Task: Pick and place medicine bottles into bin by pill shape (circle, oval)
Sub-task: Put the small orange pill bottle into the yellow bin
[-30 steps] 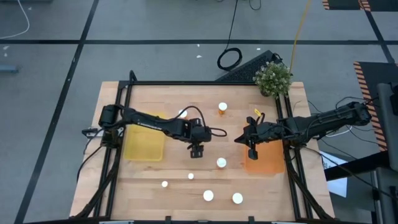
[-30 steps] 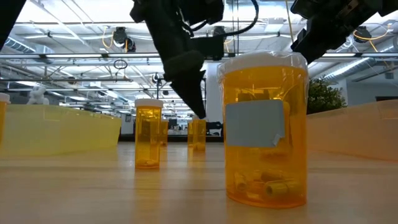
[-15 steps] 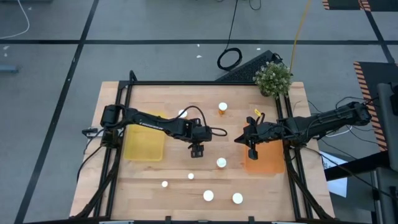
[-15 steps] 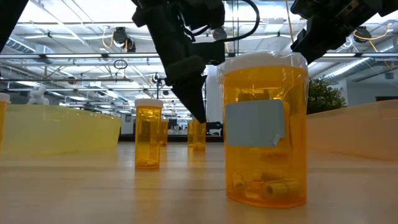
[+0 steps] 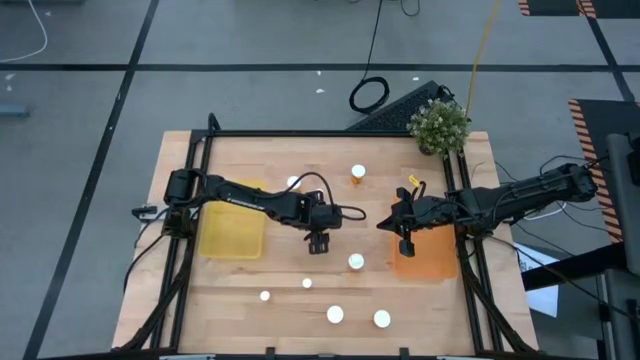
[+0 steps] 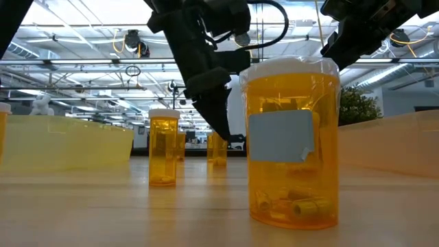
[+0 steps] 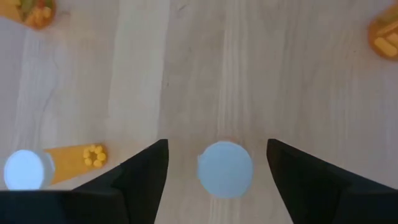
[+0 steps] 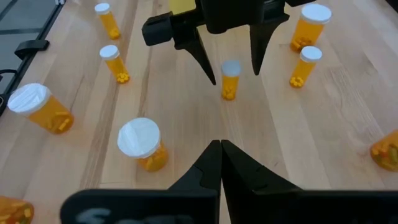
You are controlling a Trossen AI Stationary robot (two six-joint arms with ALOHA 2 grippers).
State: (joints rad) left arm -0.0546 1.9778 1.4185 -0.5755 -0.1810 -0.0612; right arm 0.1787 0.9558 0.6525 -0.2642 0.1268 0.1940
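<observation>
The left tool (image 5: pixel 319 243) hangs over the middle of the table (image 5: pixel 250 275) with its fingers spread wide. Directly beneath it, centred in the gap between those fingers, stands a narrow-capped medicine bottle (image 7: pixel 225 169); the right wrist view shows the same bottle (image 8: pixel 230 79) upright with the fingertips level with its cap and not yet touching it. The step in hand looks like the approach to a pick: the tool is lined up but has not closed.

The next move calls for a straight descent until the fingers bracket the amber body below the cap, then a firm close and a lift, without tipping the bottle. Which bin it goes to depends on its pills; they cannot be made out here.

The right tool (image 5: pixel 405 242) waits off to the side, at the near edge of the orange bin (image 5: pixel 430 260), its fingers pressed together. The yellow bin (image 5: pixel 232 240) lies behind the left tool, under its arm. Other bottles stand scattered around, including a wide-capped bottle (image 8: pixel 142 144) just ahead of the right tool.
</observation>
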